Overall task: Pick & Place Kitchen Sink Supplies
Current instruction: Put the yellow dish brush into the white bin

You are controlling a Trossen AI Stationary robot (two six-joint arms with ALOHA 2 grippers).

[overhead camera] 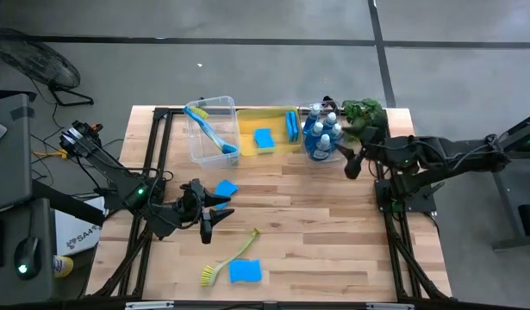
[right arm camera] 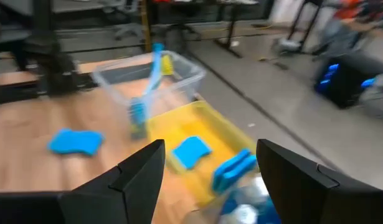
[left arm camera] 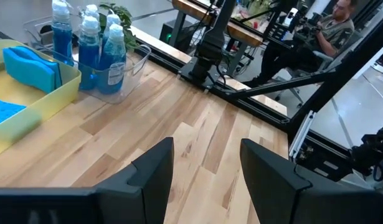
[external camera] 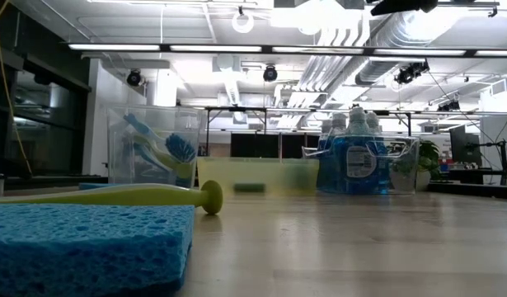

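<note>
**Both tools empty above the bench, supplies partly sorted**

The left tool [overhead camera: 206, 209] hangs over the left middle of the bench [overhead camera: 333, 232], its fingers [left arm camera: 155, 171] spread with nothing between them. A loose blue sponge [overhead camera: 224, 188] lies just beside it on the far side; a yellow-green brush [overhead camera: 230, 258] and a second blue sponge [overhead camera: 245, 272] lie near it toward the near edge. The right tool [overhead camera: 352, 164] is at the far right of the bench, beside the soap bottles [overhead camera: 321, 133], fingers [right arm camera: 141, 171] spread wide and holding nothing.

Along the far edge, a clear bin [overhead camera: 213, 131] holds a blue brush [overhead camera: 211, 129]. To its right a yellow bin [overhead camera: 266, 114] holds three blue sponges [overhead camera: 265, 139], one flat, two on edge. Right of that, a clear tray [left arm camera: 136, 65] holds the soap bottles, with a green plant [overhead camera: 364, 112] at the far right corner
</note>
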